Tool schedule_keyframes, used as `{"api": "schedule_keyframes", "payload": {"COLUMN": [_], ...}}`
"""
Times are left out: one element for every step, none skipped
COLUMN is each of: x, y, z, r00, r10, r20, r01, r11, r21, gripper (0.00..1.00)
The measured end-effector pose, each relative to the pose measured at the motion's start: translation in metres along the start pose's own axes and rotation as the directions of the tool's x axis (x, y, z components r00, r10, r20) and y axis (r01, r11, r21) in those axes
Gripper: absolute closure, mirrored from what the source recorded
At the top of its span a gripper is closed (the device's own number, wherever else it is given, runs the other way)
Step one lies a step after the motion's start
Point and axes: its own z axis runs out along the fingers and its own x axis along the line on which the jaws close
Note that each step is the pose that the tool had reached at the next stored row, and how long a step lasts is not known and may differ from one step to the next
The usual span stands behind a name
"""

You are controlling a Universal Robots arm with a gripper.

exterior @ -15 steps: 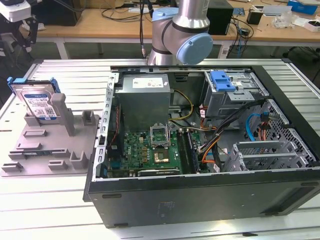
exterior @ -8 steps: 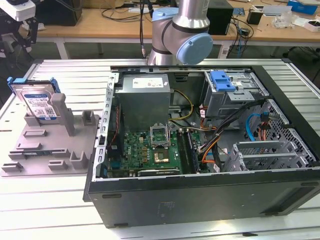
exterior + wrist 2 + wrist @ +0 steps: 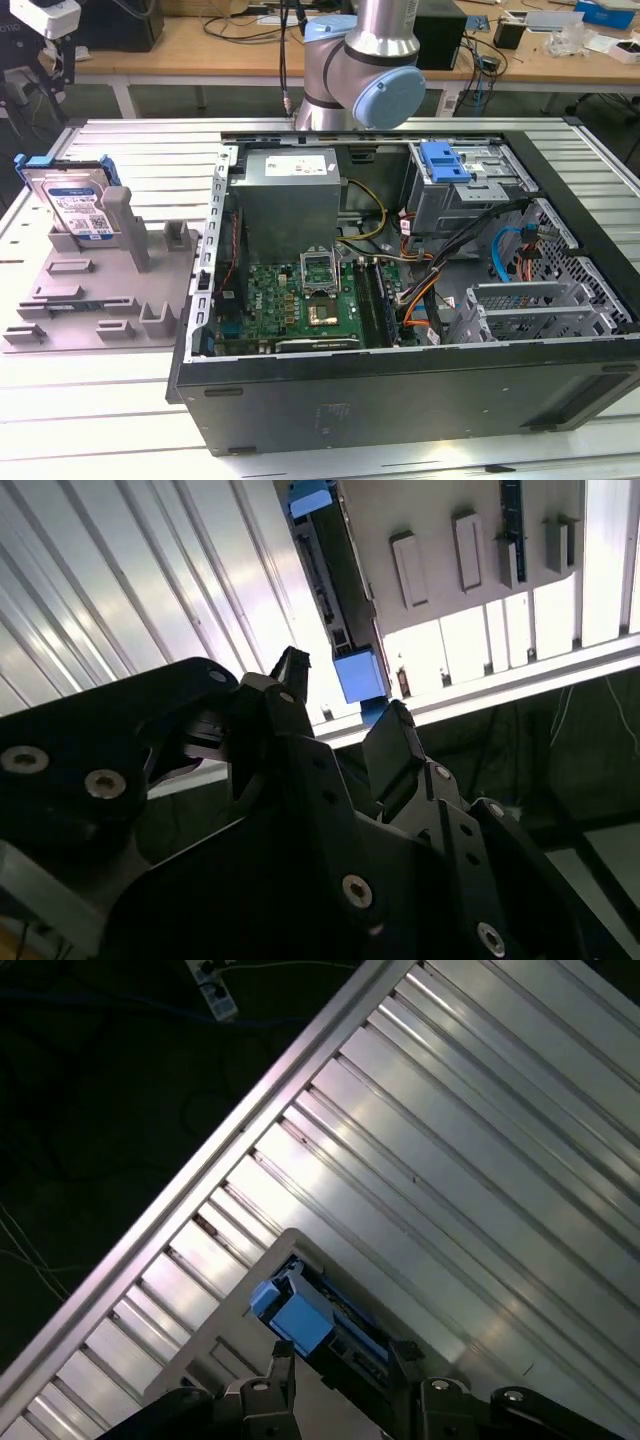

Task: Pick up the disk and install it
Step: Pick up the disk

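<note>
Gripper [image 3: 343, 688] is hovering released, jaws spread above the disk [image 3: 76, 205], propped edge-up in the grey fixture plate [image 3: 70, 300], seemingly for grasping.

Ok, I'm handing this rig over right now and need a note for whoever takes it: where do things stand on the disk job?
Gripper: open, fingers apart, holding nothing.
Disk: standing on the grey fixture plate at the exterior view's left, beside the open computer case. In the second wrist view it lies beyond the fingertips, not between them.
Done: nothing that shows; the disk is untouched.
Left: the pick-up and the install.
</note>
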Motion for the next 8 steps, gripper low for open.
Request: {"api": "schedule_keyframes", "payload": {"x": [0.0000, 0.0000, 0.0000, 0.0000, 0.0000, 0.0000, 0.0000, 0.0000], "y": [0.0000, 0.0000, 0.0000, 0.0000, 0.0000, 0.0000, 0.0000, 0.0000], "z": [0.0000, 0.0001, 0.0000, 0.0000, 0.0000, 0.0000, 0.0000, 0.0001], "r00": [1.0000, 0.9996, 0.9986, 0.9975, 0.9945, 0.9923, 0.9895, 0.9834], "r10": [-0.010, -0.028, -0.053, -0.071, -0.105, -0.124, -0.145, -0.181], "r20": [-0.0004, -0.0011, -0.0024, -0.0032, -0.0049, -0.0058, -0.0069, -0.0088], "r01": [0.010, 0.028, 0.053, 0.071, 0.105, 0.124, 0.145, 0.181], "r11": [1.0000, 0.9996, 0.9986, 0.9975, 0.9945, 0.9923, 0.9895, 0.9834], "r21": [0.0004, 0.0010, 0.0017, 0.0023, 0.0033, 0.0038, 0.0044, 0.0053], "gripper": [0.50, 0.50, 0.50, 0.50, 0.50, 0.50, 0.50, 0.50]}}
